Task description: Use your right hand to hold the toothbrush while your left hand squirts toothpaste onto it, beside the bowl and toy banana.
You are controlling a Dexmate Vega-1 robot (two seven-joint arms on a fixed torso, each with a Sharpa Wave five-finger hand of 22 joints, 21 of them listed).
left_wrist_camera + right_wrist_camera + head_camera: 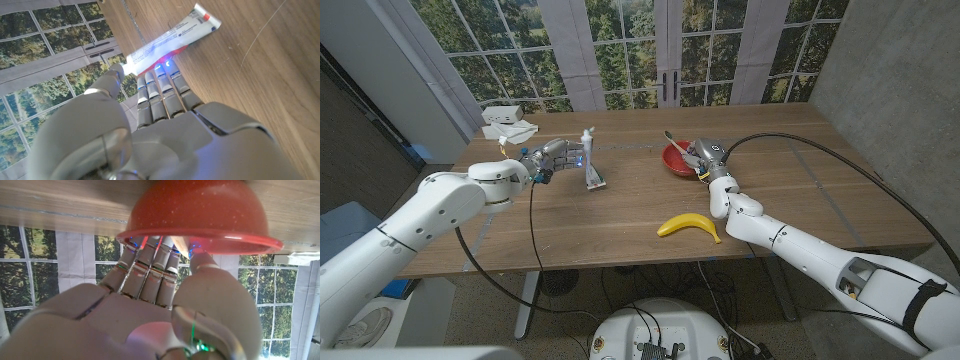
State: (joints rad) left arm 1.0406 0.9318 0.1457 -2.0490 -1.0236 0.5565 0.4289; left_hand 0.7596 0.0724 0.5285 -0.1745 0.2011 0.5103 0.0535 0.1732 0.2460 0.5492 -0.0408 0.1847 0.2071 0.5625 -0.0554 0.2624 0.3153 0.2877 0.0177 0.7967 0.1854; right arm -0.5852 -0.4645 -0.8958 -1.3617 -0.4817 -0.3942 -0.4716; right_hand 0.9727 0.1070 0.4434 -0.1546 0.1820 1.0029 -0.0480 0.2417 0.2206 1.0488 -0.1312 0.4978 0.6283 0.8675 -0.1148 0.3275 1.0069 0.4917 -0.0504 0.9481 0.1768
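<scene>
Your left hand (552, 157) grips the toothpaste tube (592, 170), tail above the table (620, 225). Your right hand (705, 160) reaches the red bowl (672, 160) toward the far edge, holding the toothbrush (678, 142). The toy banana (688, 226) lies near the front edge.

A wooden table (620, 215) seen from above. The robot's left hand (552, 157) grips a white toothpaste tube (590, 162) held upright above the table. The right hand (705, 160) rests at a red bowl (673, 158), holding a toothbrush (678, 142) over it. A yellow toy banana (688, 226) lies nearer the table's front edge, well apart from the tube. A white box (507, 122) sits at the far left corner
</scene>
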